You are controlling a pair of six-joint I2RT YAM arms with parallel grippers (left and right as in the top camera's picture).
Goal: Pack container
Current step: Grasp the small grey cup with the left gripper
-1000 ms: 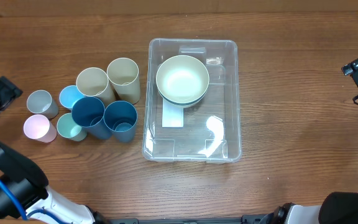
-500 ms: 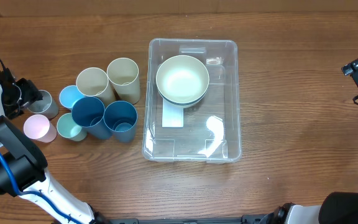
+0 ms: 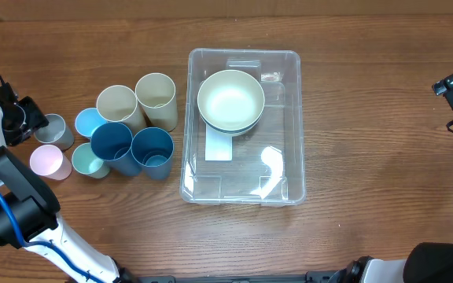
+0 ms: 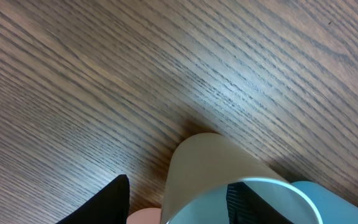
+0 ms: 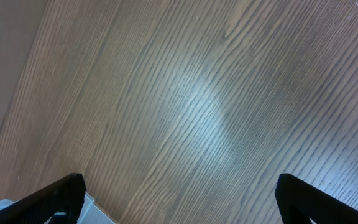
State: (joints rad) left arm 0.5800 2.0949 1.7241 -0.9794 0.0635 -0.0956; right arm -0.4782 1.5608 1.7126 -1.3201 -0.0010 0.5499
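Now the left hand [image 3: 36, 122], spread across one wall of the grey cup [image 3: 54, 131], should pinch squarely, then lift toward the container [image 3: 281, 118].

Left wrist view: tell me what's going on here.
The left gripper is open at the grey cup on the left edge of the cluster. One finger is inside the rim and one outside, not yet closed on it. The other cups stand beside the container, which holds a cream bowl at its far end. The right gripper hangs open over the table at the far right, holding nothing.
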